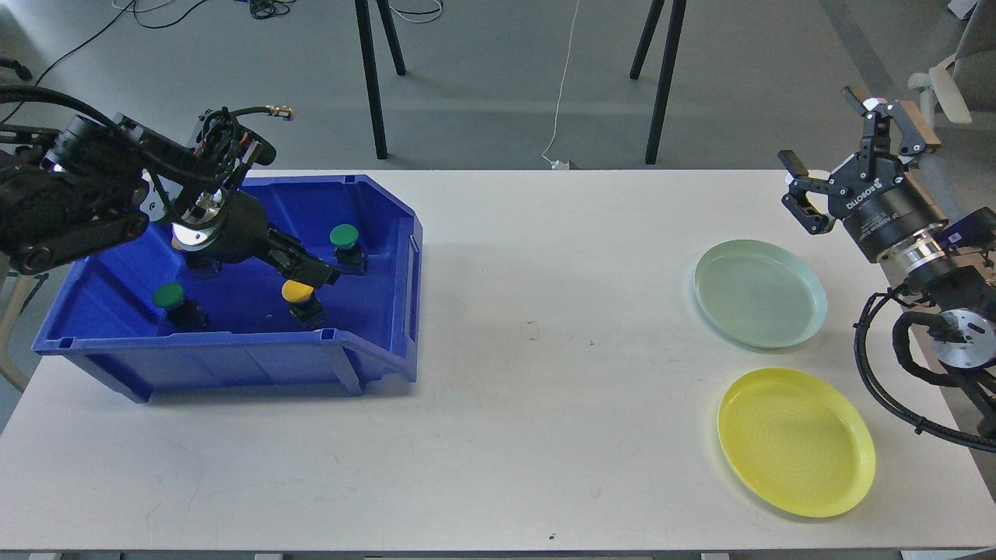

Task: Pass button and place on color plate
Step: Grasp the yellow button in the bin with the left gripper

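Blue plastic bin point(373, 233) sits at the left end of a white table point(529, 389), and the robot's left gripper point(315, 276) reaches down inside it. Its fingers sit right at a yellow-capped push button point(297, 292); whether they pinch it cannot be told. A green-capped button point(344, 236) lies just beyond the gripper, another green one point(169, 295) well to its left. Far across the table, the right gripper point(836, 159) hovers with fingers spread, a pale green round plate point(759, 292) just below it and a yellow round plate point(795, 441) nearer the table's front edge.
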{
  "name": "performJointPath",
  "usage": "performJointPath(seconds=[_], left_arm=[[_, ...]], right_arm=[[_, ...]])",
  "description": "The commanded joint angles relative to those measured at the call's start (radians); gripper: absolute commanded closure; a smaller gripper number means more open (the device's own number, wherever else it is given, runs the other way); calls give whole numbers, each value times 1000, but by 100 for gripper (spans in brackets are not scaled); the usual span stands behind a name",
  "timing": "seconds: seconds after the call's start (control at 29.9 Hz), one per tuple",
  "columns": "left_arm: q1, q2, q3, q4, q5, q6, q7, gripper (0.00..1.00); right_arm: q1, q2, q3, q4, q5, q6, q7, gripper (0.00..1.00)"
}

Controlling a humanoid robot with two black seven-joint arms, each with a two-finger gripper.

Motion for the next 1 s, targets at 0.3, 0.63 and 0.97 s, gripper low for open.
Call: performJointPath(seconds=[0.3,0.63,0.97], left_arm=[[55,-2,-4,29,-1,0,0,15],[105,-23,-4,84,-1,-3,0,19],[124,-23,-10,93,-4,-11,0,36]], right_arm=[[-12,1,0,0,1,0,0,1],[-27,-2,1,0,-1,0,0,1],[-37,-2,1,0,1,0,0,1]])
